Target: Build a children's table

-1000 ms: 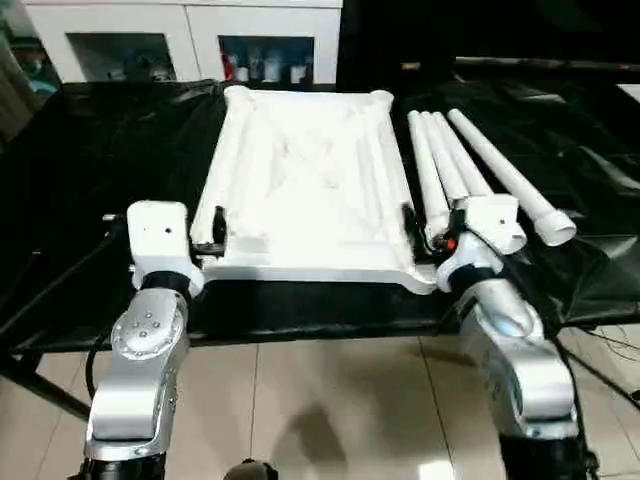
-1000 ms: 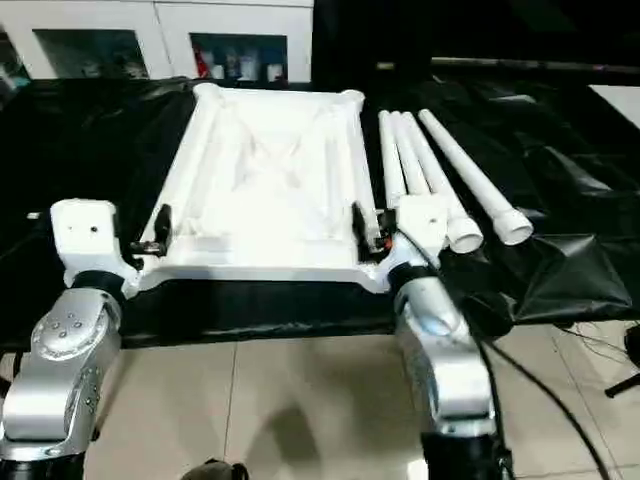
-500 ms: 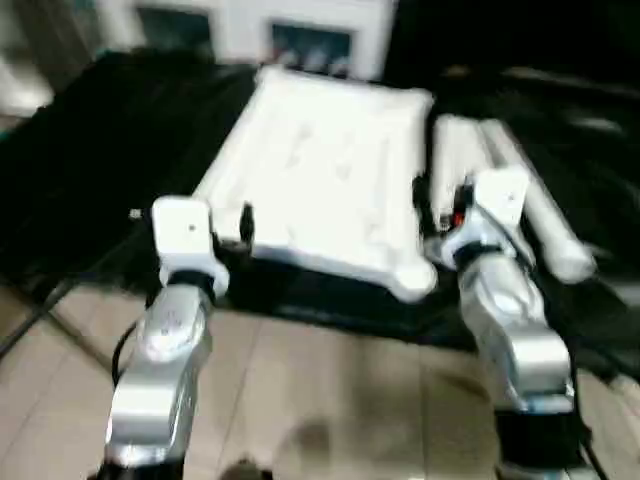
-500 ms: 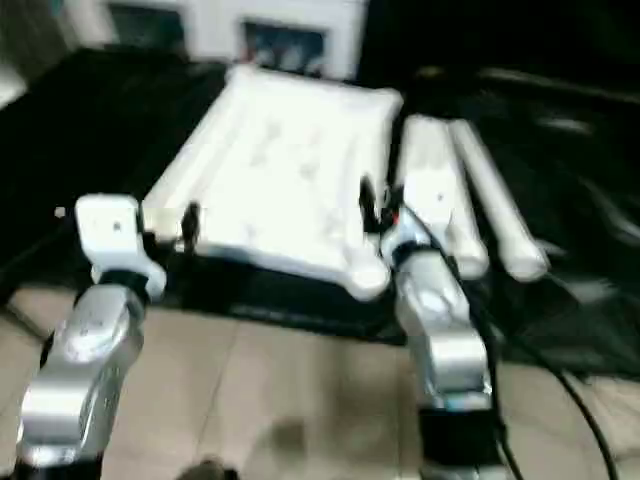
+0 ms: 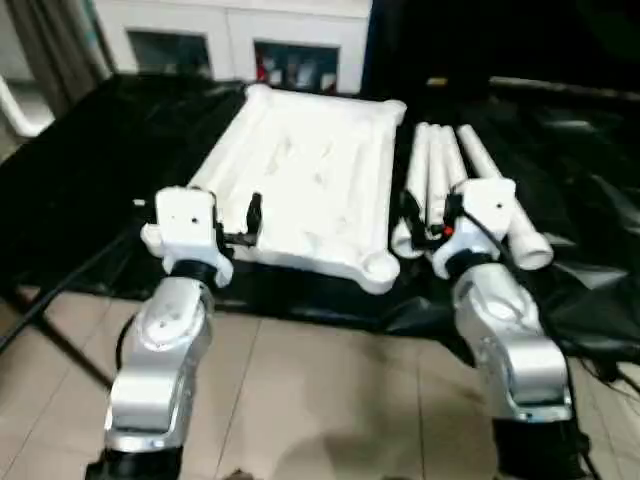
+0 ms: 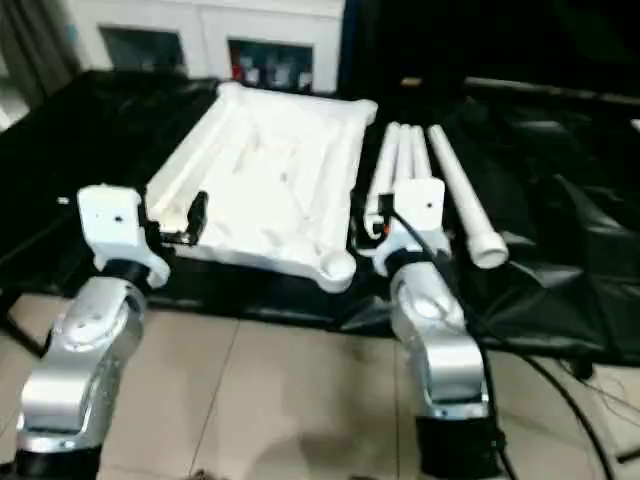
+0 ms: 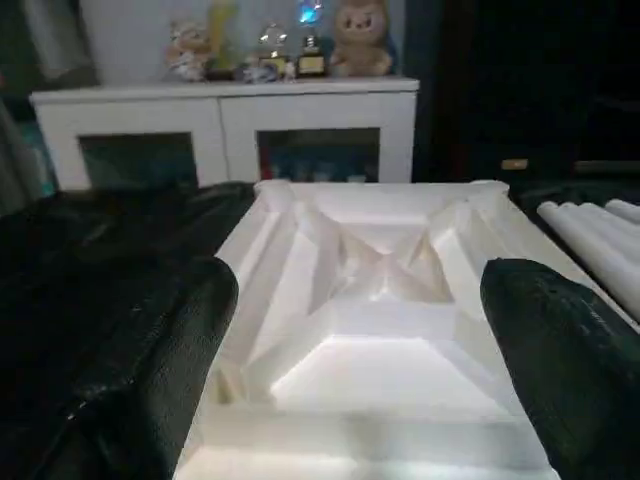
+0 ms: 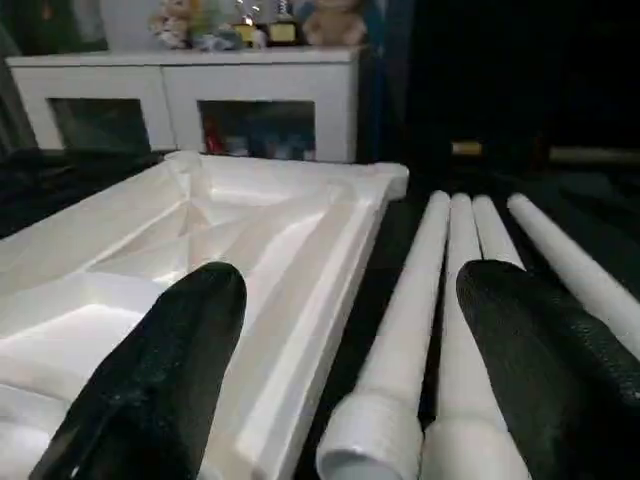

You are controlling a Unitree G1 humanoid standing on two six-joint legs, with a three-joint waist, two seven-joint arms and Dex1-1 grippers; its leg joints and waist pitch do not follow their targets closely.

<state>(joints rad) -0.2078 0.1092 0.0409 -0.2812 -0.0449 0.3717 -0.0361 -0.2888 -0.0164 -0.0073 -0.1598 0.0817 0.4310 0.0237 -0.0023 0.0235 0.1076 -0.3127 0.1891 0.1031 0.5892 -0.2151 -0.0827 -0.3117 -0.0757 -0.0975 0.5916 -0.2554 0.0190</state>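
Lying underside up on the black-draped tabletop (image 5: 90, 190), the white top (image 5: 315, 190) shows its moulded ribs and a round socket (image 5: 377, 266) at the near right corner. It sits skewed, with that corner reaching the tabletop's front edge. Four white legs (image 5: 440, 180) lie just beside the top's right side, bunched at their far ends and fanning a little toward the robot; the outermost leg (image 5: 505, 205) angles away from the other three.

Both tools stand wide open and hold nothing. The left tool (image 7: 350, 370) is at the top's near left edge; in its wrist view one finger (image 7: 175, 370) stands over the black cloth at the top's left edge and the other finger (image 7: 565, 370) over its right part. The right tool (image 8: 350, 370) is at the near ends of the legs; in its wrist view one finger (image 8: 165, 370) stands over the top's right rim and the other (image 8: 545, 365) over the legs, with the two inner legs seen between them. Whether either tool touches anything cannot be told.

A white cabinet (image 5: 240, 45) with glass fronts stands behind the tabletop, with small figures (image 7: 270, 45) along its upper surface. Pale floor tiles (image 5: 320, 400) lie beneath the silver forearms.
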